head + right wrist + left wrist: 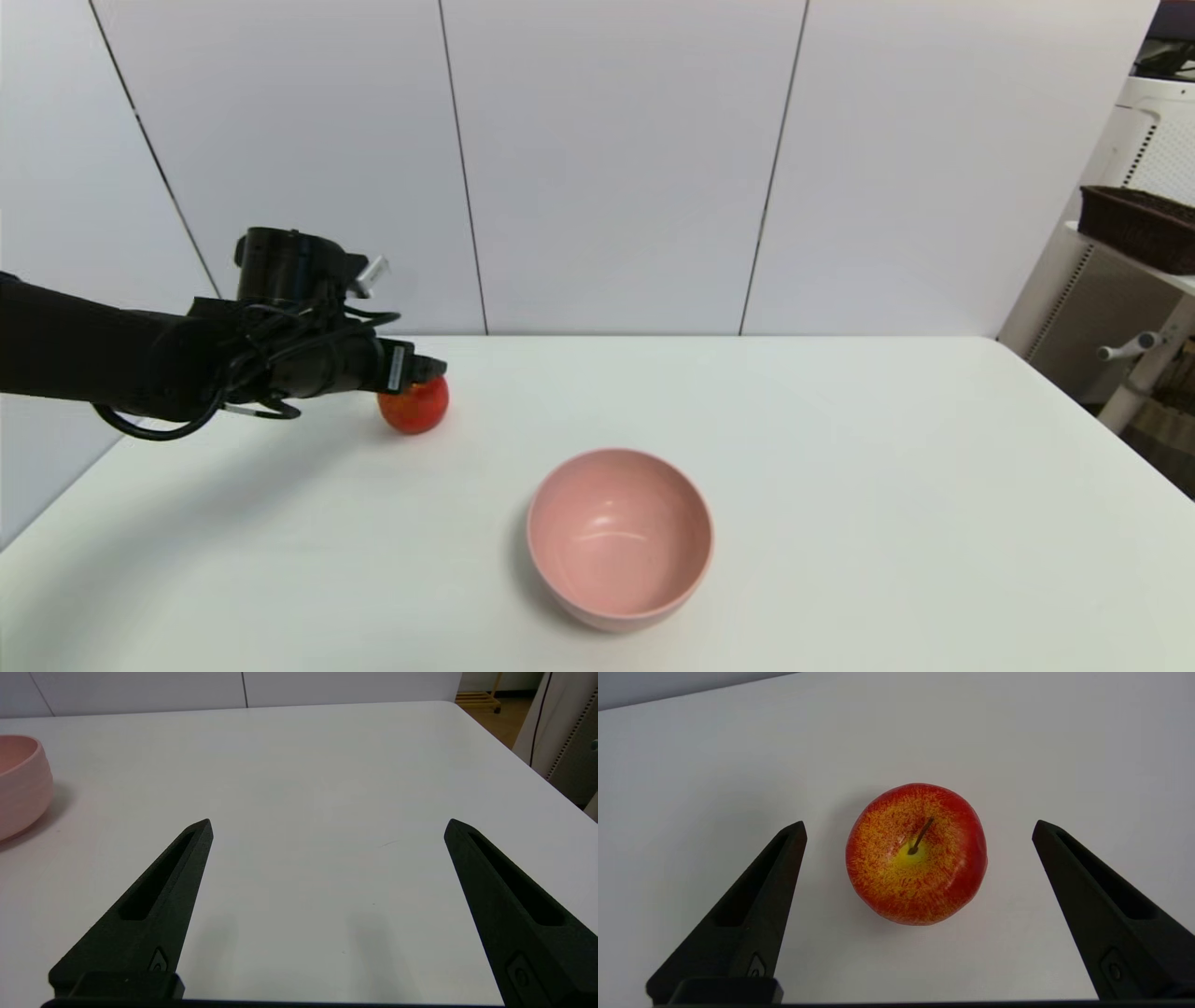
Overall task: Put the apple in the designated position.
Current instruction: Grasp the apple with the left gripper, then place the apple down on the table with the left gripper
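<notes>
Left wrist view shows the left gripper [919,828] directly above the apple [916,854], its fingers [759,896] spread wide apart with the fruit centred between the two tips and touching neither. The apple sits stem-up on the white table [691,765]. From the head view, the gripper [425,366] hangs just over the apple [415,407], and the pink bowl [620,537] stands well apart from those fingers. The right gripper [327,823] is low over bare table, fingers also spread open, holding nothing, the bowl [21,784] off beyond one finger.
</notes>
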You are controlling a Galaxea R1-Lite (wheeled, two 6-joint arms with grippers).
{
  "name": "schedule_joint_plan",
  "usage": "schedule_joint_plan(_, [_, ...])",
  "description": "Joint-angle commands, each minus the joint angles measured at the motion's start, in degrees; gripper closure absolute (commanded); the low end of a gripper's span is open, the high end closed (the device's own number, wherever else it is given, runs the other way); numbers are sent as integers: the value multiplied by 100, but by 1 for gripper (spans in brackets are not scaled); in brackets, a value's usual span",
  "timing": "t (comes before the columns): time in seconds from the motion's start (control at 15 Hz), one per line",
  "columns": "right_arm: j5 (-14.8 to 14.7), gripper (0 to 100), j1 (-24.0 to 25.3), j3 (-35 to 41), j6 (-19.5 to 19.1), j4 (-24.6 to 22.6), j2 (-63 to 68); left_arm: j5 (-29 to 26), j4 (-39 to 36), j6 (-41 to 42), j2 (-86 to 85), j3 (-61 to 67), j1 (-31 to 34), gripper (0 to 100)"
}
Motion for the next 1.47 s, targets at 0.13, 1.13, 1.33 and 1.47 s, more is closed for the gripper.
schedule_joint_plan(0.13, [0, 0, 0, 2, 2, -4, 7, 2, -155, -8, 496, 6, 5, 0])
schedule_joint_plan(1.13, [0, 0, 0, -6, 2, -4, 7, -525, -463, 45, 716, -820, -83, 100])
schedule_joint_plan(1.33, [0, 0, 0, 2, 2, -4, 7, -1536, -437, 10, 733, -1426, -540, 100])
schedule_joint_plan(1.47, [0, 0, 0, 2, 2, -4, 7, -1562, -428, 10, 760, -1743, -1024, 100])
